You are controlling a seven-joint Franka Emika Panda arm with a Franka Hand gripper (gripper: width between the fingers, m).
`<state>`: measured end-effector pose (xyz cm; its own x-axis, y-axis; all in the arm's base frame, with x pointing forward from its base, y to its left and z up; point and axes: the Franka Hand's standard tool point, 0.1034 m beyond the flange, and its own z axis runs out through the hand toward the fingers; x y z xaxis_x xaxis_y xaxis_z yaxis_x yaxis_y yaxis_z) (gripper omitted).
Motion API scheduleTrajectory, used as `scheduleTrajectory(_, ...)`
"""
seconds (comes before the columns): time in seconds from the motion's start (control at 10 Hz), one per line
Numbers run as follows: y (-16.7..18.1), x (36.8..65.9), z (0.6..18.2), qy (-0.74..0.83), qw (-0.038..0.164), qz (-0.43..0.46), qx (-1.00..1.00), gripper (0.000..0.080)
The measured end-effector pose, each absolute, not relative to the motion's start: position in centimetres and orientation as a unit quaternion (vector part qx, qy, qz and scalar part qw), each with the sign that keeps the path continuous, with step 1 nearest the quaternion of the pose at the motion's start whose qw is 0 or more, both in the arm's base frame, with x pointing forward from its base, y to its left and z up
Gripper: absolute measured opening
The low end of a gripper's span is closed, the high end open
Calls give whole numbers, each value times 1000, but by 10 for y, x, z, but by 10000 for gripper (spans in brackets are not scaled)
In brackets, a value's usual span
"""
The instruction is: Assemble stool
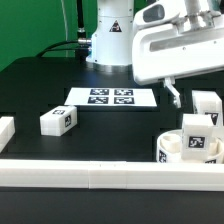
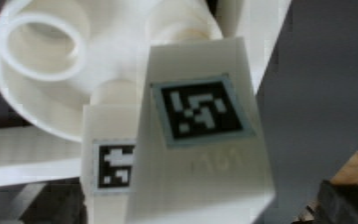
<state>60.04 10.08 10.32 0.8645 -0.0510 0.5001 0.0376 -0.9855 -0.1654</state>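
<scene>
A matte black table top [image 1: 110, 125] fills the exterior view under soft, even light, with a faint sheen on its surface. A long, low white border rail [image 1: 100, 176] runs along its near edge. A green backdrop [image 1: 35, 25] hangs behind it, and the marker board [image 1: 112, 97] lies flat near the table's middle.

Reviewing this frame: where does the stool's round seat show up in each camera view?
Exterior view: the round seat sits at the exterior view's lower right, just behind the front rail.
Wrist view: the round seat sits at the upper left, close up, holes visible, partly hidden by legs.
Shared landmark: a tagged leg against the seat, probably the same one.
</scene>
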Motion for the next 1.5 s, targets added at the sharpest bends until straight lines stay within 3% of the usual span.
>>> scheduleTrajectory(0.2, 97, 602, 117, -1, 83, -256, -963, 649)
scheduleTrajectory(0.5, 100, 598, 111, -5, 87, -231, -969, 649)
scheduleTrajectory(0.6, 104, 592, 107, -13, 96, -173, -980, 649)
scheduleTrajectory(0.8, 103, 590, 115, -57, 95, -94, -989, 649)
scheduleTrajectory(1.0, 100, 582, 117, -84, 91, -30, -992, 649)
scheduleTrajectory(1.3, 103, 579, 119, -88, 102, 39, -990, 649)
scheduleTrajectory(1.4, 103, 581, 119, -103, 95, 32, -990, 649)
scheduleTrajectory(1.5, 108, 581, 118, -162, 65, 30, -984, 649)
